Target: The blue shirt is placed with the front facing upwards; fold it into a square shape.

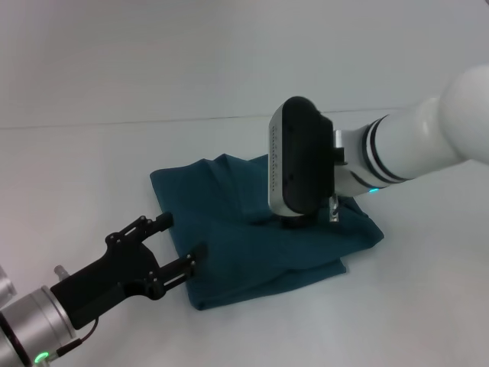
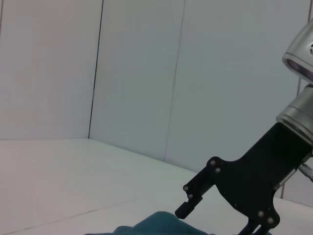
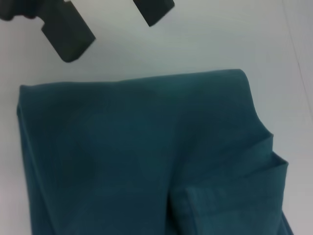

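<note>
– Shirt [image 1: 260, 237]?
– Blue. In the middle of the white bench [image 1: 92, 176]. Folded up into a rough square, a bit crooked, with some layers on top of each other.
– Any letters showing?
– None to see. Just plain blue cloth on top.
– Edges?
– Near edge thick and rounded. Far side a bit bumpy. In the right wrist view, shirt [image 3: 122, 147] flat and smooth over most of it, with a folded hem [image 3: 230, 200] poking out at one corner.
– Left claw [image 1: 179, 238]?
– Black, low down at the shirt's near left edge. Wide apart, holding nothing. One finger [image 1: 163, 222] over the cloth; the other finger [image 1: 195, 255] right at the shirt's edge.
– Seen anywhere else?
– Yes, in the right wrist view, as two dark fingers [image 3: 68, 36] over bare bench, just past the shirt's edge. And in the left wrist view, right claw finger hanging just above a small bit of blue shirt [image 2: 161, 225].
– Right claw [image 1: 293, 222]?
– Down over the middle of the shirt, mostly hidden under its own wrist. White arm [image 1: 428, 138] reaching in from the right.
– Apart or together?
– Apart.
</note>
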`<action>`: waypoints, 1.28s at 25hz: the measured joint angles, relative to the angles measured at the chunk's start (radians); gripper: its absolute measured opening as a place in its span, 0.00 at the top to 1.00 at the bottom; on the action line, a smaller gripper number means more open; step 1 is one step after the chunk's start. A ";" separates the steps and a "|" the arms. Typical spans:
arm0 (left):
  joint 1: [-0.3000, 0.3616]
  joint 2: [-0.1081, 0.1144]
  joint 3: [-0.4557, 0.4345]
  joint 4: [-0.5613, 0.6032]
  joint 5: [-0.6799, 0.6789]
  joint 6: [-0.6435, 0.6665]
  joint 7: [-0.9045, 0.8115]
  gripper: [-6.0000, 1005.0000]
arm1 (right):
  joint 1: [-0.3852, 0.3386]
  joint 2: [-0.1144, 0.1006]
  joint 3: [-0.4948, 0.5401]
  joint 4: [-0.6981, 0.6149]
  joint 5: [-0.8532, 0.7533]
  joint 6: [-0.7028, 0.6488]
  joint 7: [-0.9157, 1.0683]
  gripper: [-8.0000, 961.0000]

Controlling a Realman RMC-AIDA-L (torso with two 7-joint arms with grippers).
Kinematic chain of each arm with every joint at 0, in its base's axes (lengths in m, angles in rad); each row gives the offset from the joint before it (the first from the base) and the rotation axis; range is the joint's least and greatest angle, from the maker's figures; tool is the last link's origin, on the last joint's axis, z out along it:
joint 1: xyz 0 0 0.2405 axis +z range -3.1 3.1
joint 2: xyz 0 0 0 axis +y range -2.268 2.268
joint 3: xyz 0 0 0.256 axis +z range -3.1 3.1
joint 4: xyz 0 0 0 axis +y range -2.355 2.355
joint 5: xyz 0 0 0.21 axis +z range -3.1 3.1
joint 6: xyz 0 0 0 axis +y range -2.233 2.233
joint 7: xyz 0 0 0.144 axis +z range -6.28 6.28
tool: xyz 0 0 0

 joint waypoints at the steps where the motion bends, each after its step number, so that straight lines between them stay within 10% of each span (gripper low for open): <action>1: 0.001 0.000 0.000 0.001 0.000 -0.001 -0.001 0.21 | 0.000 0.000 -0.016 0.008 0.000 0.016 0.013 0.25; 19: 0.003 0.000 0.000 -0.002 0.000 -0.003 -0.001 0.21 | 0.055 0.006 -0.105 0.211 0.019 0.251 0.121 0.25; 32: 0.003 0.000 0.000 -0.004 0.001 -0.003 0.000 0.21 | 0.051 0.000 -0.104 0.229 0.017 0.334 0.216 0.46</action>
